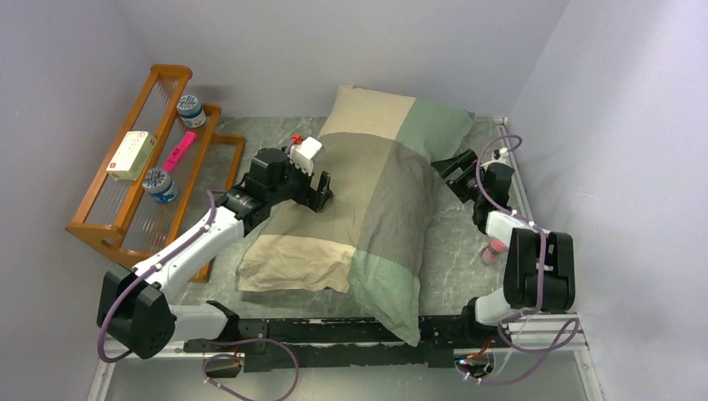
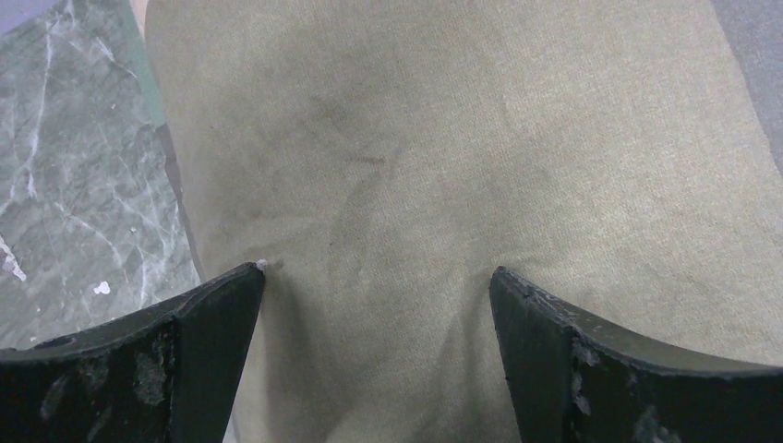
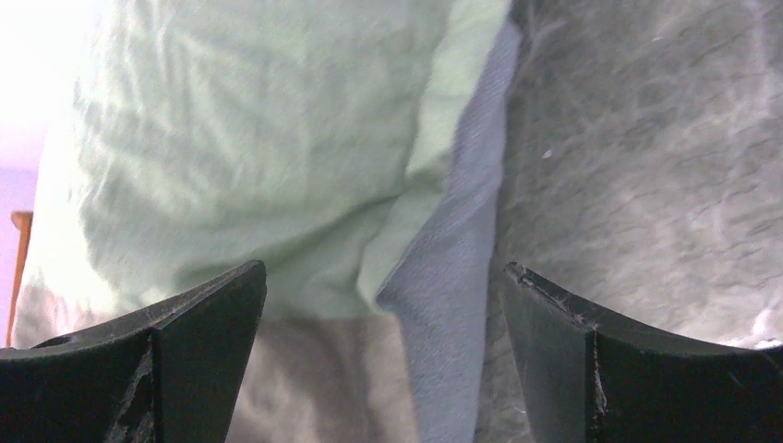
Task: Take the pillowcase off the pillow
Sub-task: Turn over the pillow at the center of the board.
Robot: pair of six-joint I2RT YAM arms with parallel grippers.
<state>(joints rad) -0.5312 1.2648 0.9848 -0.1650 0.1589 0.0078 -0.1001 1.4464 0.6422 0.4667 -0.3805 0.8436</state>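
The pillowcase point(image 1: 376, 200), a patchwork of green, olive-grey and beige, covers the pillow on the marble table; no white pillow shows. My left gripper point(image 1: 321, 190) is open, its fingertips resting on the olive-grey patch point(image 2: 443, 157) at the pillow's left side, with cloth between the jaws. My right gripper point(image 1: 447, 171) is open at the pillow's right edge, where the green patch point(image 3: 258, 138) meets the grey-blue underside point(image 3: 452, 305); that edge lies between its jaws.
A wooden rack point(image 1: 154, 167) stands at the left with two jars, a box and a pink item. A small pink object point(image 1: 494, 249) lies on the table by the right arm. Walls close in at the back and right.
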